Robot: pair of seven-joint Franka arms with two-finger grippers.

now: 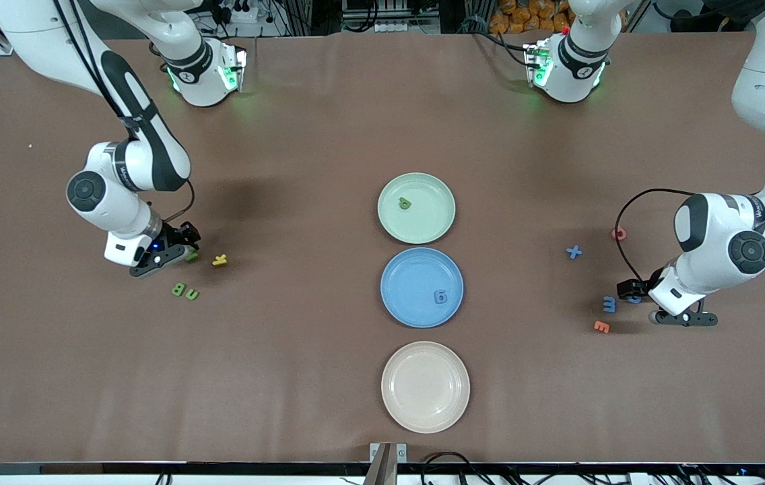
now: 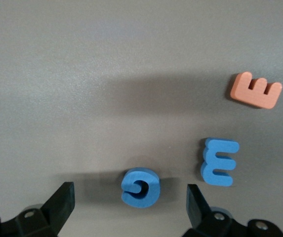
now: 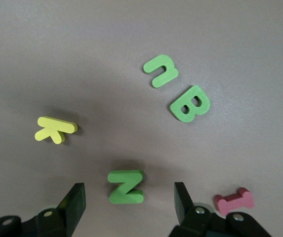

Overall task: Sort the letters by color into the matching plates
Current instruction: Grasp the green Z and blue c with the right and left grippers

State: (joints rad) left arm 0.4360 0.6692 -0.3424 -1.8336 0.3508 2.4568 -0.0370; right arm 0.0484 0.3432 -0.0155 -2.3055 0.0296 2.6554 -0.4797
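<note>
My right gripper is low over the table at the right arm's end and stands open around a green Z, with a gap on each side. Green letters n and B lie close by. At the left arm's end, my left gripper is open astride a round blue letter, not touching it. A blue E lies beside it, and a blue x farther from the camera. The green plate holds one green letter. The blue plate holds one blue letter.
A yellow K and a red letter I lie near the green Z. An orange E lies by the blue E, and a red letter sits near the blue x. A cream plate sits nearest the camera.
</note>
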